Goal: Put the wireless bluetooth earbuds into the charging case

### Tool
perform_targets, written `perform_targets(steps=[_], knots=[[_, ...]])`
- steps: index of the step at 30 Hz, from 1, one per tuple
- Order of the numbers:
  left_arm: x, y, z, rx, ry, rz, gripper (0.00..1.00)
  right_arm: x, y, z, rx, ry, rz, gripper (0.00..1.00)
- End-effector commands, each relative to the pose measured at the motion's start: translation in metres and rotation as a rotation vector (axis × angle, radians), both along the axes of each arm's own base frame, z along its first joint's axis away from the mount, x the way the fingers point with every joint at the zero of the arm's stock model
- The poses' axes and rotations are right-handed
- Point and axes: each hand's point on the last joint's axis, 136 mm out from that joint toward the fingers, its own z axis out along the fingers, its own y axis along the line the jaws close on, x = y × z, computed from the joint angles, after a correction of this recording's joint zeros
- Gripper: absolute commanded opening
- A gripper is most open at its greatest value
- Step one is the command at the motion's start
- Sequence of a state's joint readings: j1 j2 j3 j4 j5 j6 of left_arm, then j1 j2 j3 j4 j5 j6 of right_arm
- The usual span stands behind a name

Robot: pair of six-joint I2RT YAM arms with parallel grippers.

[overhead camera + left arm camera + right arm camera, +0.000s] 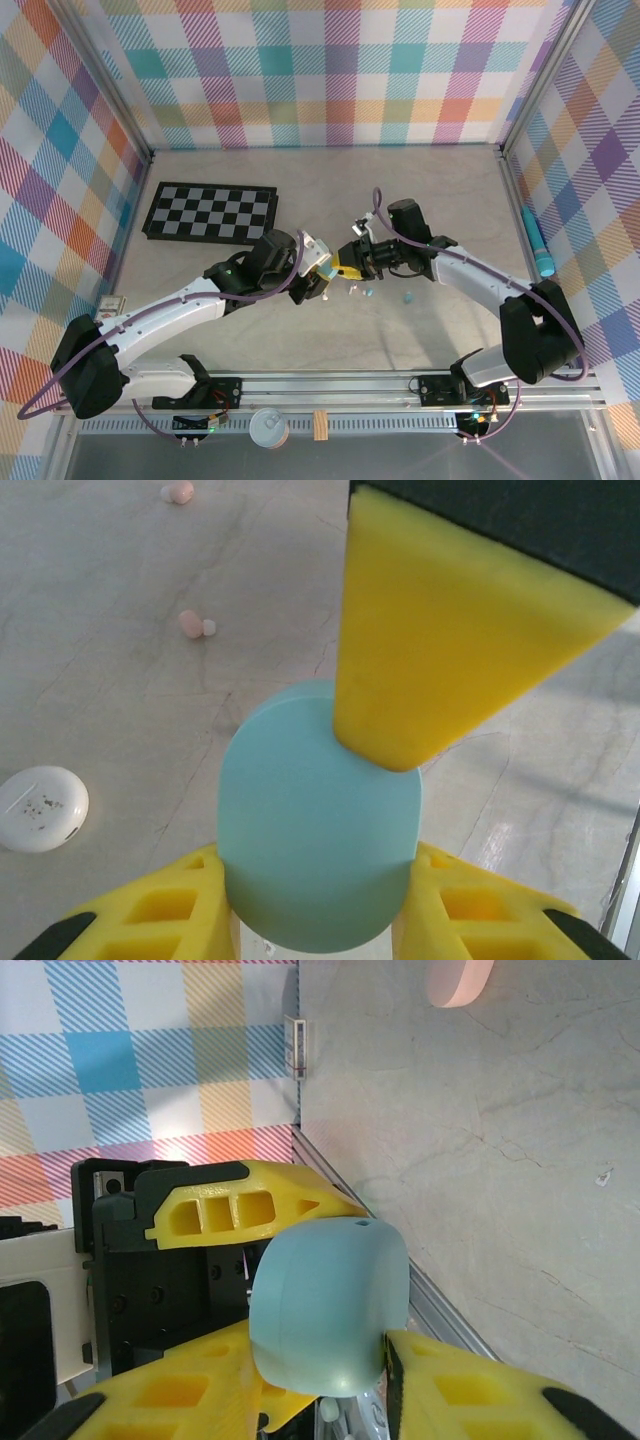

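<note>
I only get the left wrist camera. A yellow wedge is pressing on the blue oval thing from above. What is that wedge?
Observer: A finger of the right end effector. In its own wrist view the light blue case sits between both its fingers.
Visitor: So who is holding it?
Observer: Both, it seems. From above, the left end effector meets the right one mid-table, at the case.
Visitor: Is there anything to put in it?
Observer: Yes. From above, small light blue earbuds lie on the table, a little toward the arms' bases from the end effectors.
</note>
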State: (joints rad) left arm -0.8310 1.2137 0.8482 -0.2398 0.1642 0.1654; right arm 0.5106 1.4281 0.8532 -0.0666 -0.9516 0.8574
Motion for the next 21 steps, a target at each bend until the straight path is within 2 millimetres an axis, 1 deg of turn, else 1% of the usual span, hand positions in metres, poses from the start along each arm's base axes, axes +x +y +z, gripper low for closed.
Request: perform_targets(steps=[1, 4, 10, 13, 21], knots=[[-0.008, -0.013, 0.020, -0.060, -0.039, -0.071, 0.34, 0.003, 0.008, 0.003, 0.008, -0.016, 0.010, 0.39], [-0.007, -0.014, 0.019, -0.057, -0.046, -0.074, 0.34, 0.004, 0.008, 0.001, 0.000, -0.012, 0.009, 0.40], [-0.006, -0.015, 0.019, -0.045, -0.045, -0.081, 0.34, 0.002, 0.003, -0.004, -0.046, -0.020, -0.006, 0.31], [-0.005, -0.014, 0.020, -0.046, -0.048, -0.072, 0.35, 0.001, 0.001, -0.002, -0.048, -0.034, -0.014, 0.28], [0.002, -0.015, 0.024, -0.074, -0.075, -0.037, 0.44, 0.001, 0.000, 0.004, -0.026, -0.035, -0.025, 0.24]])
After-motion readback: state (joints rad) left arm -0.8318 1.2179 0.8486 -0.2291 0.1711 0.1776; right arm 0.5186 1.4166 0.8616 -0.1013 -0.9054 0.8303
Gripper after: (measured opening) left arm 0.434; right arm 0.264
